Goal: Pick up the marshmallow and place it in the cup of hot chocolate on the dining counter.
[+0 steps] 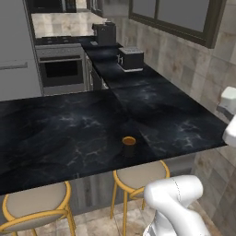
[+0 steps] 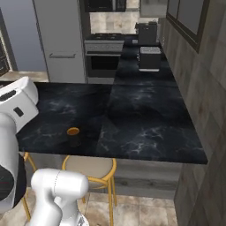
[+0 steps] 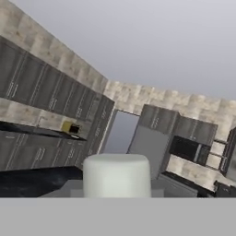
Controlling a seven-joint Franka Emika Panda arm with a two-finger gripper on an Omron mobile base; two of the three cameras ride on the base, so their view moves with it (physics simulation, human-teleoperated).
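On my left base view I see the cup [image 1: 128,145] standing upright on the black surface [image 1: 60,133], near its front edge, at about 6 o'clock from the middle of the picture. It is a small dark brown mug with an orange rim. In the right base view the same cup [image 2: 73,136] stands at about 8 o'clock, close to the overhanging edge of the surface [image 2: 145,128], just above a round stool [image 2: 90,169] with gold legs. In the left base view, two such stools [image 1: 138,177] stand under the edge.

In the hand view the camera looks away from the surface, toward the upper cabinets [image 3: 50,90] and the ceiling. At 6 o'clock of this view a white soft-edged block, the marshmallow [image 3: 116,176], fills the low centre, right where the fingers come up. The fingers themselves are covered by it, so I cannot tell for sure how wide they stand or whether they press on it.

Far back on the side counter, at 12 o'clock in the left base view, stands a toaster [image 1: 131,58] and behind it a dark machine [image 1: 105,33]. The oven [image 1: 61,69] is at 11 o'clock.
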